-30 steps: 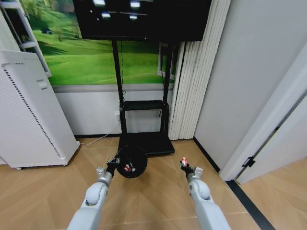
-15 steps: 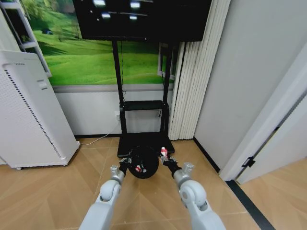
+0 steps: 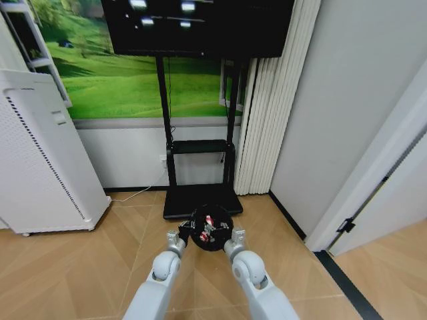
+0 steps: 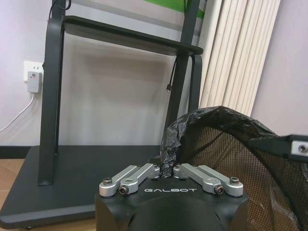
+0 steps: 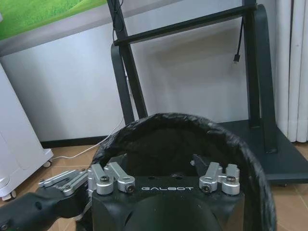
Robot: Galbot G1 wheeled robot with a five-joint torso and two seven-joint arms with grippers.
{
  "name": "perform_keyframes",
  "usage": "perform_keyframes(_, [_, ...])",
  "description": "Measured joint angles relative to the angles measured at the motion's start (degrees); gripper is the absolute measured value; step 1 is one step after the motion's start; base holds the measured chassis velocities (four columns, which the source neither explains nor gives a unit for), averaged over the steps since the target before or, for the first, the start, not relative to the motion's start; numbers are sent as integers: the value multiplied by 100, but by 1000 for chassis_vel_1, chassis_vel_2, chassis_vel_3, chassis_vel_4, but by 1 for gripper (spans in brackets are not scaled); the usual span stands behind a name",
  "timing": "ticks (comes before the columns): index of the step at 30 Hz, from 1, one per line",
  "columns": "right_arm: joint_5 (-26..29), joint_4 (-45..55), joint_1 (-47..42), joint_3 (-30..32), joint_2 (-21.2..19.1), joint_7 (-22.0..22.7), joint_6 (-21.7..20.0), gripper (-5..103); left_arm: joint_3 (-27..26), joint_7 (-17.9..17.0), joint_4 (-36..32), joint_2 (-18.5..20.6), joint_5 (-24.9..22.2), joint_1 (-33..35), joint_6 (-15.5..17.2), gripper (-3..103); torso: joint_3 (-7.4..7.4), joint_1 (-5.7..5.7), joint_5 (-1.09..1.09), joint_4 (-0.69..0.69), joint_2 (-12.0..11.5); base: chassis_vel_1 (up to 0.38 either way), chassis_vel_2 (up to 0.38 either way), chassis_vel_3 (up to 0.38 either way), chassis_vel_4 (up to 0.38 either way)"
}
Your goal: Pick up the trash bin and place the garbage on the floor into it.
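- The small black round mesh trash bin (image 3: 211, 231), lined with a black plastic bag, was held above the light tan herringbone wooden floor (image 3: 80, 267), in front of the black base of the screen stand (image 3: 200, 199). It had shifted toward the robot's right compared with half a second earlier.
- The left gripper (image 3: 183, 234) was at the bin's left rim. In the left wrist view the left gripper (image 4: 172, 165) had its jaws closed tight on the bunched edge of the bag at the bin's rim (image 4: 226, 126).
- The right gripper (image 3: 229, 235) had moved inward from its earlier position beside the bin and was now at the bin's right rim. In the right wrist view the right gripper (image 5: 166, 166) was over the bin's mouth (image 5: 178, 144) with its jaws spread apart and nothing between them.
- The small red-and-white packet (image 3: 209, 221) carried in the right gripper earlier now lay inside the bin, next to another red-and-white piece of garbage (image 3: 202, 233).
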Motion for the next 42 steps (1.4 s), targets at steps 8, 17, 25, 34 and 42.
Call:
perform_keyframes(8, [-19, 288, -124, 289, -22, 181, 113, 97, -133, -6, -104, 27, 14, 80, 1, 6, 0, 0, 0, 0, 0, 0, 0, 0, 0])
perform_keyframes(17, [-762, 734, -1189, 1072, -131, 253, 527, 100, -871, 23, -1034, 600, -174, 842, 31, 6, 0, 0, -1, 0, 1, 0, 0, 0, 0])
perform_keyframes(25, [-1282, 782, -1595, 984, 31, 270, 718, 100, -1200, 43, -1303, 725, -315, 1066, 52, 6, -1, 0, -1, 0, 1, 0, 0, 0, 0])
perform_keyframes(34, [-1444, 870, -1726, 919, 75, 305, 731, 100, -1238, 66, -1332, 731, -368, 1039, 54, 6, 0, 0, -1, -1, 1, 181, 17, -190, -6])
perform_keyframes(42, [-1478, 963, -1809, 909, 72, 330, 736, 100, -1230, 72, -1375, 726, -377, 1016, 54, 6, 0, -1, 2, -1, 1, 420, 19, -427, -11])
